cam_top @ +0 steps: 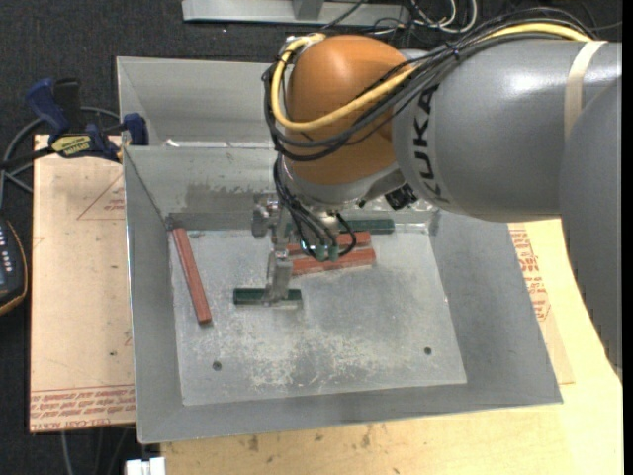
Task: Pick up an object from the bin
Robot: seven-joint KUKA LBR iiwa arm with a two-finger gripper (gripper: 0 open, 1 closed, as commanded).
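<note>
Arm (pixel 514 117) with orange wrist cover leans over bin (pixel 326 364). Gripper (pixel 282 287) low at small dark green bar (pixel 252 296), mid-floor. Jaw state cannot be told. Bar apparently on floor; lift not yet done.

In the bin (pixel 326 364), a long stick (pixel 191 277) lies at 9 o'clock from the floor's middle, just beside the left wall, running from 11 o'clock down to 5 o'clock. A short bar (pixel 253 297) lies near the middle, set 9 to 3 o'clock. The end effector (pixel 282 291) stands over that bar's 3 o'clock end. At 1 o'clock from the short bar lie a near bar (pixel 348 259) and, behind it, a far bar (pixel 376 227), both partly under the arm (pixel 495 137), which comes in from 3 o'clock.
</note>
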